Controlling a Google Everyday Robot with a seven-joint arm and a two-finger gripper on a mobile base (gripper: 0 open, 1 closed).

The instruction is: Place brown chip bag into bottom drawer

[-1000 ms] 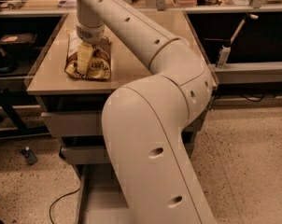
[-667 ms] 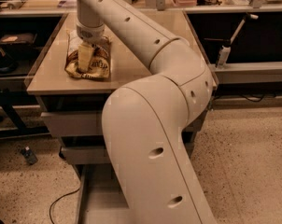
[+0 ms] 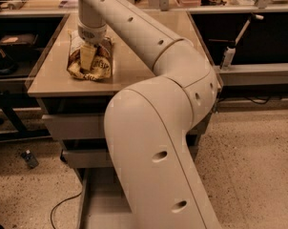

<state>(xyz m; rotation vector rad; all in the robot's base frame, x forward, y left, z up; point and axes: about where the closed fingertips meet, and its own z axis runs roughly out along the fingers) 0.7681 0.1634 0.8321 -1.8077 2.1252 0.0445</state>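
bottom drawer (image 3: 100,205) is pulled out at the cabinet's foot, ready to take the bag. arm arcs over it to the countertop (image 3: 134,75). brown chip bag (image 3: 105,63) lies flat near the left edge. gripper (image 3: 88,56) is pressed down on it; can't tell if it's clamped.

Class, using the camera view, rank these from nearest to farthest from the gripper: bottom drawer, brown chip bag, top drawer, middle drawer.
The gripper is over the tabletop, at the bag.
1. brown chip bag: directly under it, on the tabletop.
2. top drawer: just below the tabletop.
3. middle drawer: one level lower.
4. bottom drawer: lowest, pulled out near the floor.
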